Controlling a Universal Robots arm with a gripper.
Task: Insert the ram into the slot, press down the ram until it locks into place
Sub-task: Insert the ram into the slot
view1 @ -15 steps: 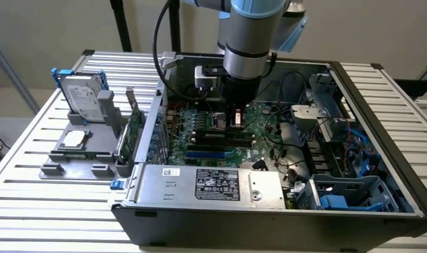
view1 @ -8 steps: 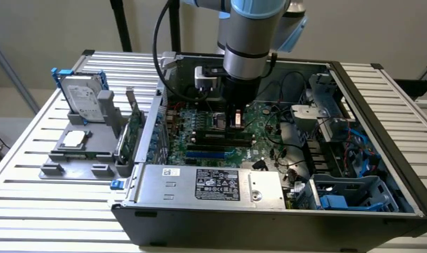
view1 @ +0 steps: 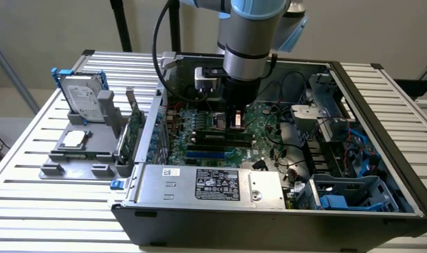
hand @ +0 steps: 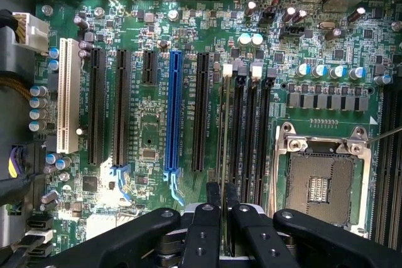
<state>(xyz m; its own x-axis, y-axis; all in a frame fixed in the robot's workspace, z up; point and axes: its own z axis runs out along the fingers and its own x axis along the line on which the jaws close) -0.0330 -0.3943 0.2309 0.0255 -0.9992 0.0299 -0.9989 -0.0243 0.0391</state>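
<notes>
In the wrist view the ram (hand: 225, 123) shows edge-on as a thin strip. It stands along the memory slot nearest the long black expansion slots, beside three free black slots (hand: 251, 136). I cannot tell how deep it sits. My gripper (hand: 223, 187) is shut on the ram's near end, with one black finger (hand: 212, 194) on each side. In the exterior view the gripper (view1: 234, 124) hangs straight down inside the open computer case, just over the green motherboard (view1: 199, 118) and its black slots (view1: 217, 138).
The square metal processor socket (hand: 320, 183) lies right beside the memory slots. A blue slot (hand: 174, 111) and a white slot (hand: 68, 95) lie on the other side. Black cables (view1: 290, 153), a drive cage (view1: 347, 192) and the power supply (view1: 206, 184) crowd the case. A hard drive (view1: 83, 97) stands outside it.
</notes>
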